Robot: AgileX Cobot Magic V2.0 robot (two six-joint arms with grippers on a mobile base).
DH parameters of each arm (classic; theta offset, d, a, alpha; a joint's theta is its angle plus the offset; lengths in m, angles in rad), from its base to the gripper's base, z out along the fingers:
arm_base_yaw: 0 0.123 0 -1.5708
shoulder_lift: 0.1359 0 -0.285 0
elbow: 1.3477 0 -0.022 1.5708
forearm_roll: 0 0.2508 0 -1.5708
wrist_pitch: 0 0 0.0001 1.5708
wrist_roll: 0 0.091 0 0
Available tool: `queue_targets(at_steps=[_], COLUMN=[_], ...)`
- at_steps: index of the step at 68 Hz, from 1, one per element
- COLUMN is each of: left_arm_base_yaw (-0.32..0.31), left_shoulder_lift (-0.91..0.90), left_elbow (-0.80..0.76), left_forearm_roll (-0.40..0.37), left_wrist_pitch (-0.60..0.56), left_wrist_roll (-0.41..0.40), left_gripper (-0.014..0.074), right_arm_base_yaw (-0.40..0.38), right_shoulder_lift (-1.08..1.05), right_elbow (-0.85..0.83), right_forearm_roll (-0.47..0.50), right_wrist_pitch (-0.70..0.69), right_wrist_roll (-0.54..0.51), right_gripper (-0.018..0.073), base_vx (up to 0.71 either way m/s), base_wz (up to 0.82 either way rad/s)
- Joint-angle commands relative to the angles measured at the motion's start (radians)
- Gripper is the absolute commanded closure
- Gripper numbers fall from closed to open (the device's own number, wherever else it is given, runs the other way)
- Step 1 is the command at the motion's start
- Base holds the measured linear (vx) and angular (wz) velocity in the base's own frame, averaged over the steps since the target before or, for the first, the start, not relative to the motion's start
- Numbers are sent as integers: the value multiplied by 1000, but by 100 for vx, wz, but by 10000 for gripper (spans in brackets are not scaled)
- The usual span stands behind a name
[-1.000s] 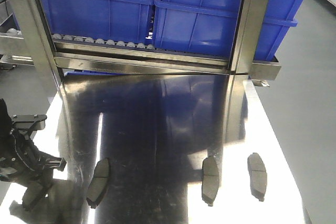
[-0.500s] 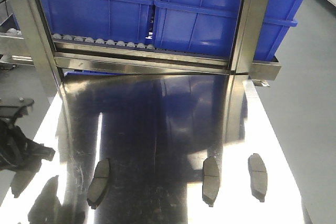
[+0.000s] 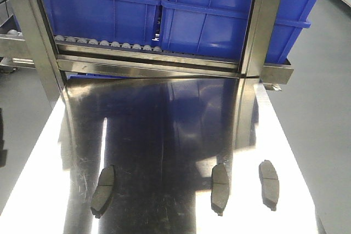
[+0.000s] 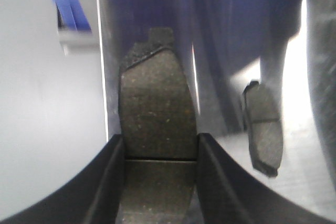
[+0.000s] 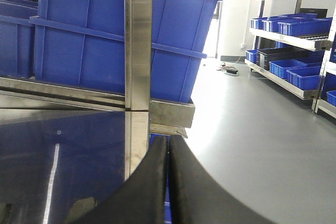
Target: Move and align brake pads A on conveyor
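Brake pads A [image 3: 219,188], flat grey-brown oblong pieces with a thin cross groove, lie three in a row on the near part of the shiny stainless-steel table [image 3: 164,119]. We see the left pad [image 3: 103,190] well apart from the middle pad, which sits near the right pad [image 3: 269,183]. A fourth pad [image 4: 155,103] is clamped between the black fingers [image 4: 113,171] of our left gripper [image 4: 160,144], close to the table's left edge. To its right another pad [image 4: 262,129] lies on the steel. Our right gripper [image 5: 168,148] has its black jaws pressed together with nothing between them, facing the steel upright post [image 5: 137,40] and the blue plastic bins [image 5: 84,40] at the far end.
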Motion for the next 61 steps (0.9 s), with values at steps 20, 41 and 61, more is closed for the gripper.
queue_targets(at_steps=[20, 41, 61], left_arm_base_yaw=[-5, -5, -5], left_shoulder_lift=[-483, -669, -673], left_elbow=[256, 403, 403], left_forearm_roll=[-15, -15, -15], left_wrist_pitch=[-226, -352, -340], left_wrist_roll=[2, 3, 3], left_gripper=[603, 603, 603], right_arm_base_yaw=[-8, -8, -8], right_shoulder_lift=[-13, -13, -13], right_elbow=[12, 12, 12], right_forearm_roll=[-8, -8, -8], right_wrist_pitch=[-71, -71, -71], right_wrist_roll=[0, 0, 0], right_gripper=[571, 571, 571], base_vx=[0, 0, 0], base_wz=[0, 0, 0])
